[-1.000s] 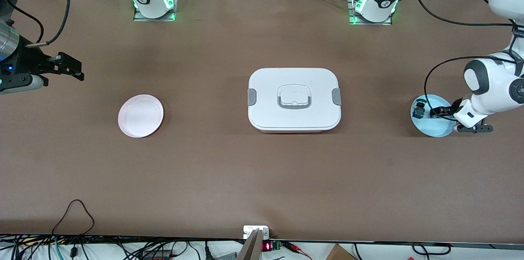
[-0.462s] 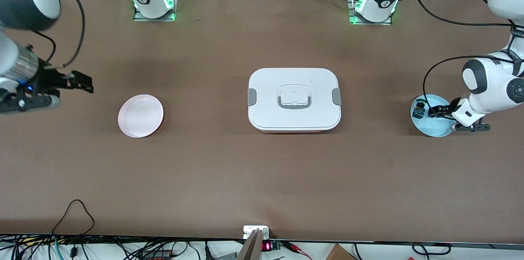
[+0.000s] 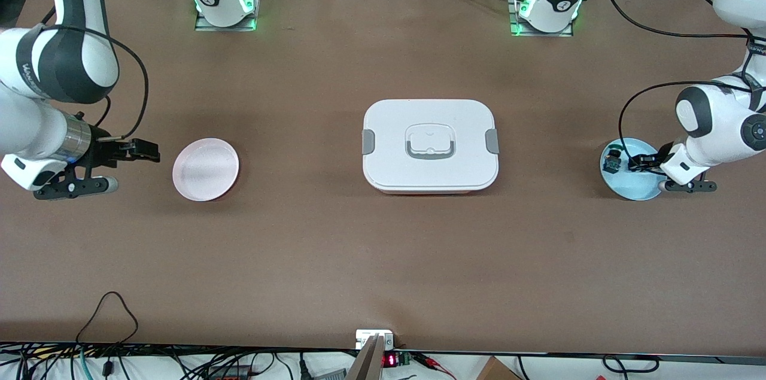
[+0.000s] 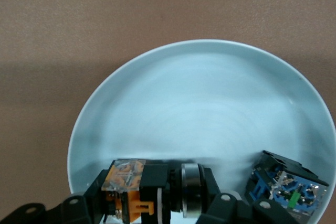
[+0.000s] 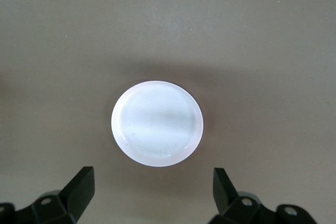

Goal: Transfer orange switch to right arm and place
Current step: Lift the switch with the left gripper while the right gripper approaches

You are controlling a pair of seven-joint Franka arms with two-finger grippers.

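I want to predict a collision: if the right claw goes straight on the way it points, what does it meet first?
Probably the pink plate. The open right claw points at it across bare table, and the right wrist view shows the plate centred ahead. The claw's height is unclear, so it may pass above the rim.

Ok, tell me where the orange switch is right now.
The orange switch lies in the light blue dish at the left arm's end of the table, clamped by the left gripper, beside the green-and-blue switch.

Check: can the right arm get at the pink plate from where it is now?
Probably yes. The right tool hangs open beside the pink plate, toward the right arm's end of the table, with only bare tabletop between them. The plate holds nothing, and the white box sits well clear.
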